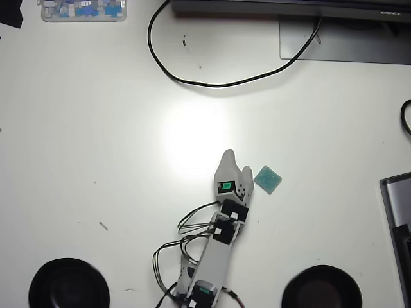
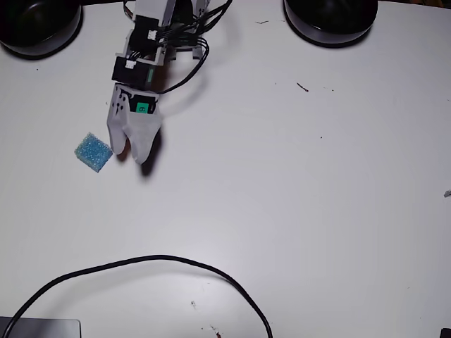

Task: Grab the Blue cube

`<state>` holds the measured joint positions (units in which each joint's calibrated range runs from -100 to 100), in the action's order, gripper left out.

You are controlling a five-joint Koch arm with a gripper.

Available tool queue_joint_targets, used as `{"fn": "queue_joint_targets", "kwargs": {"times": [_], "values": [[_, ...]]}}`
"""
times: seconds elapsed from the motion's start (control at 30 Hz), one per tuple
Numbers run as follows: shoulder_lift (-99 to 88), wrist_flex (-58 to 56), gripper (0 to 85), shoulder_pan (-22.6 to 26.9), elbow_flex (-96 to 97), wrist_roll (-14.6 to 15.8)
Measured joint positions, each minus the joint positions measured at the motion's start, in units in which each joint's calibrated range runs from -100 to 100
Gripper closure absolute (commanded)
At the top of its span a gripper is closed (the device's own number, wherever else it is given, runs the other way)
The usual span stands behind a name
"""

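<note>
The blue cube (image 1: 268, 179) is a small speckled blue-green foam block lying flat on the white table (image 1: 96, 141). In the overhead view it sits just right of my gripper (image 1: 236, 162). In the fixed view the cube (image 2: 94, 152) lies just left of the gripper (image 2: 131, 155), close to the shorter finger (image 2: 118, 144). The cube is beside the gripper, not between the fingers. The two white fingers lie together with only a small notch at their tips, and nothing is held. The arm reaches in from the table edge between the two bowls.
Two black bowls (image 1: 69, 283) (image 1: 321, 287) flank the arm's base. A black cable (image 1: 212, 82) loops across the far side of the table, also in the fixed view (image 2: 162, 260). A monitor stand (image 1: 340, 38), a clear parts box (image 1: 83, 9) and a grey device (image 1: 399, 218) sit at the edges.
</note>
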<state>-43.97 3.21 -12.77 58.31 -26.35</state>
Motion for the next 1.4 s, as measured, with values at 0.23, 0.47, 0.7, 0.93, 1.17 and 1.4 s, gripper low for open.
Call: {"fn": "queue_joint_targets", "kwargs": {"times": [0.23, 0.47, 0.7, 0.93, 1.17, 1.4], "values": [[7.63, -6.42, 40.5, -3.76, -5.98, -0.29], [10.53, -6.49, 40.3, -7.03, -8.74, -7.86], [10.53, -6.42, 40.2, -10.31, -8.84, -13.97], [13.59, -0.93, 39.9, -12.06, -6.17, -18.27], [20.0, 5.18, 39.9, -12.6, -3.77, -20.37], [25.34, 7.19, 39.9, -10.55, -1.75, -20.81]]}}
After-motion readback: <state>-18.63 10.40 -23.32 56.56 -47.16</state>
